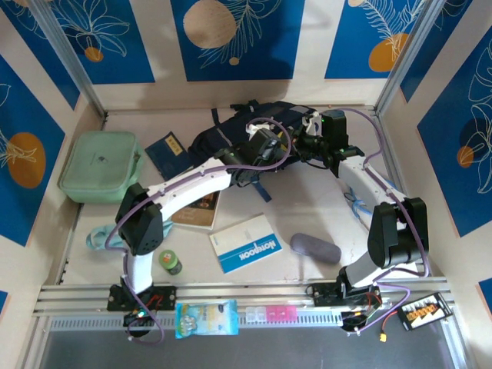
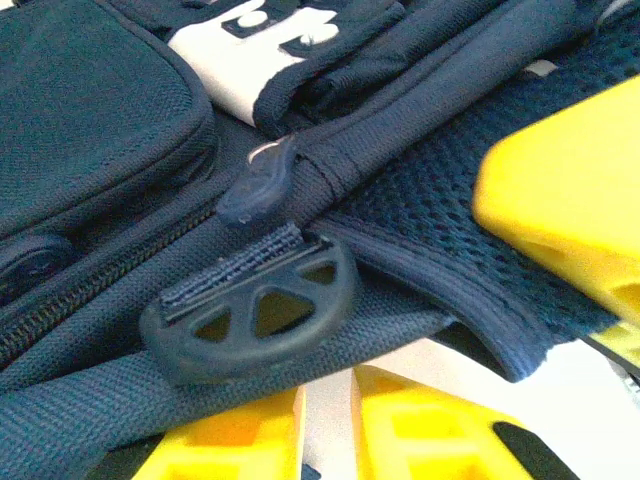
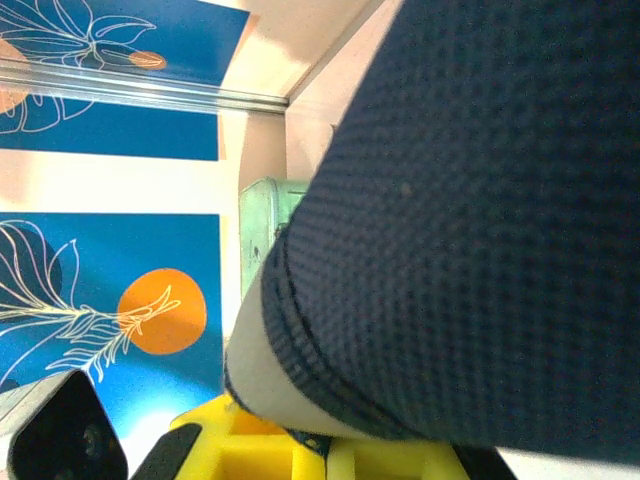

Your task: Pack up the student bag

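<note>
- Student bag (image 1: pixel 231 134): dark navy, it lies at the upper centre of the top view on the worktop (image 1: pixel 296 211), with both arms reaching onto it. The step in hand looks like getting it open; packing seems not yet begun.
- Right jaws: closed. In the right wrist view the bag's mesh panel (image 3: pixel 480 200) runs down into the yellow fingers (image 3: pixel 230 450), so they appear to be pinching a fold of the bag.
- Left jaws: narrowly apart, with pale worktop showing between the yellow fingers (image 2: pixel 240 440) and nothing visibly between them. They sit at the bottom of the left wrist frame, just below a black plastic buckle (image 2: pixel 250 315).
- Next move, as a judgement: the left jaws should travel up-frame past the buckle to the zip pull (image 2: pixel 258 185), close on that small tab and draw it along the zip while the right jaws hold the fabric taut.
- The top view gives the layout and the things waiting: a mint green case (image 1: pixel 100 165) at the left, a notebook (image 1: pixel 246 242) at lower centre, a grey pouch (image 1: pixel 315 247) beside it and a small green jar (image 1: pixel 171 263).
- The left wrist view gives close detail of the buckle, webbing and zip pull, which are too small to make out from above.
</note>
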Motion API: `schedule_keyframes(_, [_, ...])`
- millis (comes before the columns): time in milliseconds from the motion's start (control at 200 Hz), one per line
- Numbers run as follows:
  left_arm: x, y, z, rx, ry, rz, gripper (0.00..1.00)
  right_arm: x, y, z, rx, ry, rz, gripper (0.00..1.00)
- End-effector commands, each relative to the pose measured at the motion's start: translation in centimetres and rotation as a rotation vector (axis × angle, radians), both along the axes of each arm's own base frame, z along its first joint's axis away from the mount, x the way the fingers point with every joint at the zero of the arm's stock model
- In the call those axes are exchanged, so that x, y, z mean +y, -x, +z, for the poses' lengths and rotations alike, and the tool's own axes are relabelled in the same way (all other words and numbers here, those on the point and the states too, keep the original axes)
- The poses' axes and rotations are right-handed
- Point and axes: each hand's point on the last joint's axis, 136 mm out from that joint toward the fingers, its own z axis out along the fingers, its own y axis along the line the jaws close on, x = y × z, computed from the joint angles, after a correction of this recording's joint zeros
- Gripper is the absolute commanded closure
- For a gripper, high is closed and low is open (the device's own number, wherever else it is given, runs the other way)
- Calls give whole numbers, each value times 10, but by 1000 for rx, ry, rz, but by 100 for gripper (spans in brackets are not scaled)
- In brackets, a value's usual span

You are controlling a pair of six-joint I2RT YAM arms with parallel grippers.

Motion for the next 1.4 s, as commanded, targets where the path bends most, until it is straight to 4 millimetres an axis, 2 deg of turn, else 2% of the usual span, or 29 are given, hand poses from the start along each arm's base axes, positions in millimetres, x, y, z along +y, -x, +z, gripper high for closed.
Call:
schedule_keyframes(0, [13,-11,2,-25,-41,60,84,17,11,49,-109,-72,98,100])
schedule_keyframes(330, [11,-17,-3,-21,-55,74,87,18,11,51,-114,-76,103,100])
schedule_keyframes(460, [11,-23,-1,-35,-58,87,85,19,12,49,-114,-73,103,100])
schedule_keyframes(640, [8,-27,-8,-26,-72,90,80,19,12,49,-116,-76,101,100])
schedule_keyframes(790, [11,-30,-10,-32,-85,107,83,21,13,48,-111,-78,105,100])
schedule_keyframes(945, [11,-30,-9,-35,-82,105,93,19,12,46,-110,-75,101,100])
schedule_keyframes(1115, [15,-24,-6,-22,-85,95,99,14,8,40,-106,-50,75,100])
schedule_keyframes(1210, [21,-15,-8,2,-84,78,100,5,3,32,-99,-14,39,100])
schedule_keyframes(1395, [47,13,-21,102,-79,59,100,-19,-6,7,-66,51,-44,100])
